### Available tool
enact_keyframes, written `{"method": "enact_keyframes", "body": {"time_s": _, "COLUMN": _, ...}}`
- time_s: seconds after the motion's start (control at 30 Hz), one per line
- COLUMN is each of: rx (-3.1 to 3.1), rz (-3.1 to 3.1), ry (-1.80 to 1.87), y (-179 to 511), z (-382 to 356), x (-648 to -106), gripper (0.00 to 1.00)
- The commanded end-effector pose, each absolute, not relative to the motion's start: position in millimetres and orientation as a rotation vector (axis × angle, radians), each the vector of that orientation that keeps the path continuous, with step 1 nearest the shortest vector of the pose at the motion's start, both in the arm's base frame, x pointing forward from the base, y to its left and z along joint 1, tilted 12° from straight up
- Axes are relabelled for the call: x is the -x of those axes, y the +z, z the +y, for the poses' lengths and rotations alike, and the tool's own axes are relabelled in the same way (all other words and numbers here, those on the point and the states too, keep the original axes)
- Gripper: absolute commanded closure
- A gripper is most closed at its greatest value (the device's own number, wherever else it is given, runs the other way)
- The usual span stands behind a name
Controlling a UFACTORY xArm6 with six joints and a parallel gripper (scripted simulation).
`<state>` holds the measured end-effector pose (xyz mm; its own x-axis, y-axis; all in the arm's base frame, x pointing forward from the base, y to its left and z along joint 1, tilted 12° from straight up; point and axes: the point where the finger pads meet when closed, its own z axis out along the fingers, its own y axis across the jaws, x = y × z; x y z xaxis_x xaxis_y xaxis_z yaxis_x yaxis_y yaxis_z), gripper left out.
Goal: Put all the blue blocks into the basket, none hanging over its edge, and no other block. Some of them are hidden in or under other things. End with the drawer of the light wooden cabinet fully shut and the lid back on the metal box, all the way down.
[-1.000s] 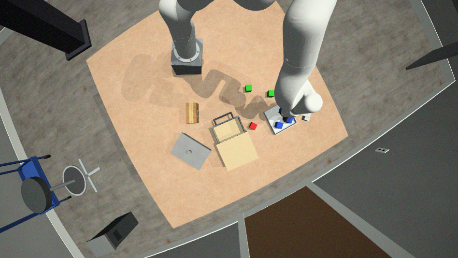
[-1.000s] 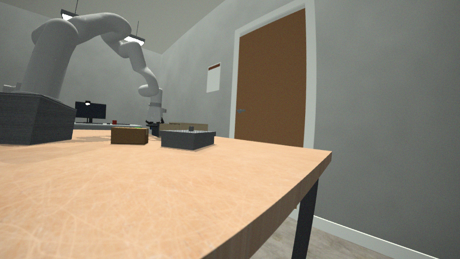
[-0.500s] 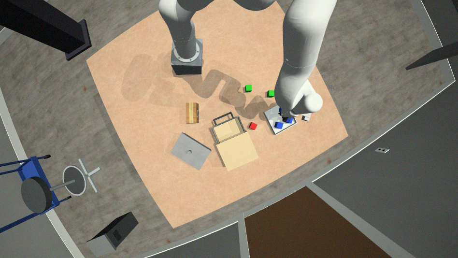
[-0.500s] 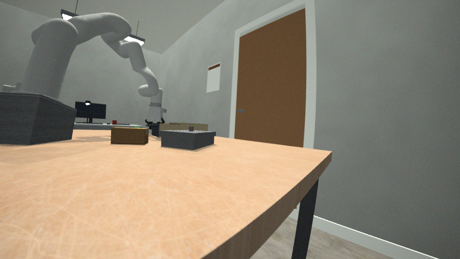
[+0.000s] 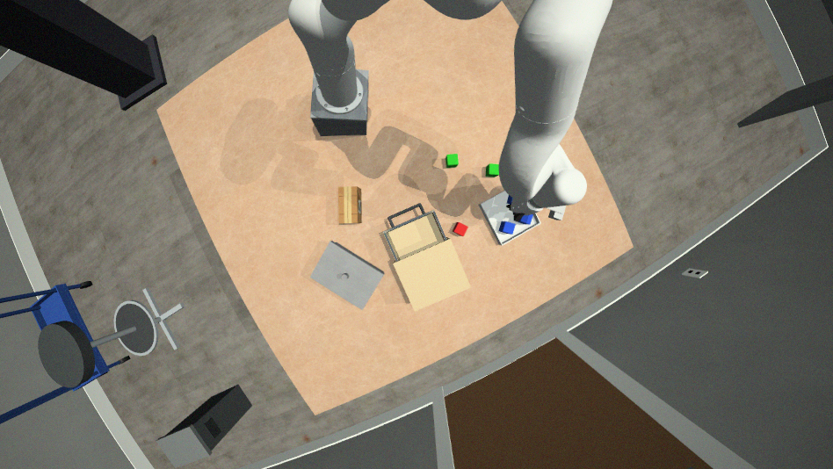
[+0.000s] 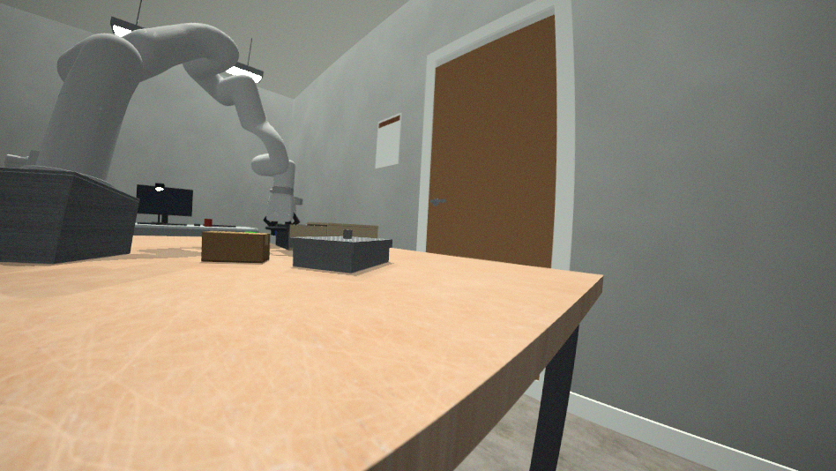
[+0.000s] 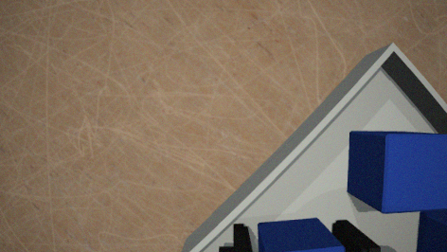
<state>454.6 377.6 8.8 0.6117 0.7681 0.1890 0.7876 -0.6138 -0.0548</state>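
Here's the gripper [image 5: 520, 215] [image 6: 281, 237] [image 7: 290, 229], low over the basket [image 5: 490, 225] [image 7: 303, 143]; its black fingers stand about half open, gripping nothing, one to each side of a blue block [image 7: 295, 235]; a second blue block [image 7: 417, 172] sits just beside it in the basket, a third [image 7: 433, 232] peeking in at the picture's edge; the grey thing just outside is part of my wrist.

Moving outward now, two green blocks [image 5: 452, 160] [image 5: 493, 169] and a red block [image 5: 460, 228] are on the table, all outside the basket; then comes the light wooden cabinet [image 5: 430, 273] [image 6: 352, 228], its drawer [image 5: 405, 237] pulled out; farther off, the lid [image 5: 346, 285] [image 6: 374, 240] is on the metal box [image 6: 330, 255], whether fully down I can't tell; a brown box [image 5: 350, 205] [image 6: 235, 246] stands near that.
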Motion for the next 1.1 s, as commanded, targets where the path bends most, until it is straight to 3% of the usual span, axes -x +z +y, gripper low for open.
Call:
{"method": "enact_keyframes", "body": {"time_s": 0.0, "rx": 2.698, "rz": -1.309, "ry": -0.228, "y": 11, "z": 378, "x": -456, "gripper": 0.49}}
{"method": "enact_keyframes", "body": {"time_s": 0.63, "rx": 2.698, "rz": -1.309, "ry": -0.228, "y": 25, "z": 376, "x": -455, "gripper": 0.49}}
{"method": "enact_keyframes", "body": {"time_s": 1.07, "rx": 2.698, "rz": -1.309, "ry": -0.228, "y": 74, "z": 367, "x": -451, "gripper": 0.49}}
